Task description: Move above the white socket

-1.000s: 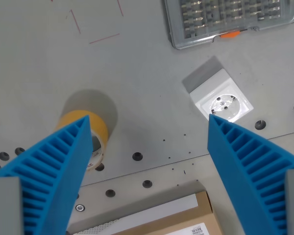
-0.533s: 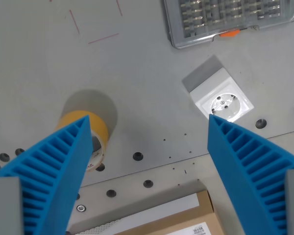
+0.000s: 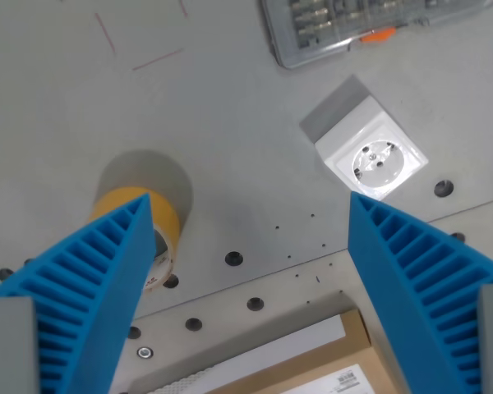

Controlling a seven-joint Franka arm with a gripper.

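I am holding my tool (image 3: 251, 209) spread wide and empty over the table (image 3: 230, 123), its right fingertip hanging just below the white socket (image 3: 371, 158).

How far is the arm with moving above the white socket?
Not done yet. The open, empty gripper is over bare table. The white socket sits toward the wrist view's right, just beyond the right finger's tip, not centred between the fingers. Left to do: shift toward the wrist view's right until the socket is centred.
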